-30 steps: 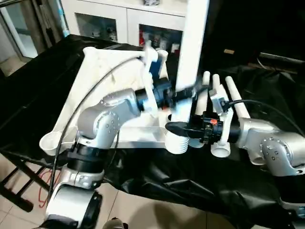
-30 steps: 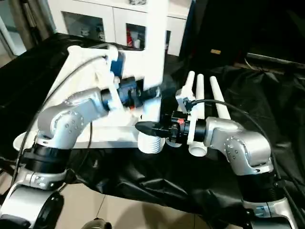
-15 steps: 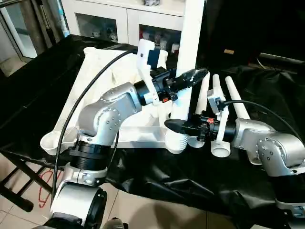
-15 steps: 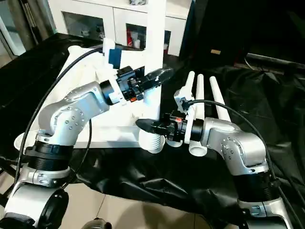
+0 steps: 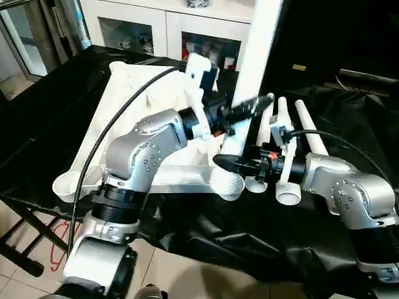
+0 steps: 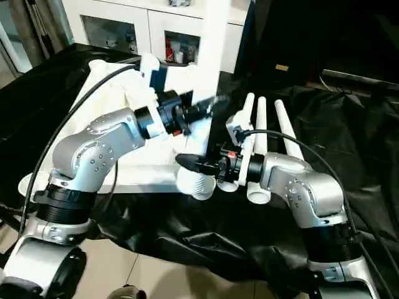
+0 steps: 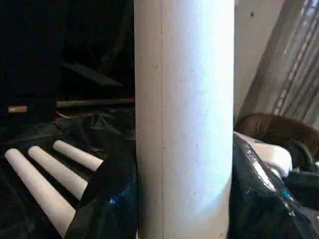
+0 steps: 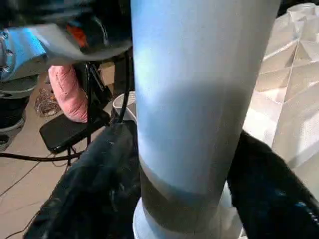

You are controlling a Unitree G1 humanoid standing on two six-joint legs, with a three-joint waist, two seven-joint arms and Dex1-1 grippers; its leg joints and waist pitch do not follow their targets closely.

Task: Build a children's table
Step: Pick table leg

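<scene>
1. At the near corner socket [image 5: 228,184] of the upturned table top [image 5: 124,106], the left eye view shows the standing leg [image 5: 259,50] with its threaded foot still showing at the mouth of that socket. Half a second ago it stood straight above the socket; now it leans off to the right of it. The left gripper [image 5: 252,107], then pointing past the leg, is now blurred at the shaft well above the socket. The right gripper [image 5: 224,163] reaches in just above the socket. I judge the leg is not yet seated or square, so it wants straightening and pressing home.
2. The right eye view gives the same lean. It shows more plainly the three spare legs [image 6: 262,137] lying side by side on the black cloth [image 6: 206,243] to the right of the socket; three corners are still to fill.
3. The left wrist view shows what the head views blur: both black fingers [image 7: 109,199] lie flush against the leg, clamped on it above the socket.
4. The right wrist view shows the leg's foot at the mouth of the socket, with the ribbed underside beside it. The right gripper straddles the leg there; whether it grips or merely flanks it I cannot tell.
</scene>
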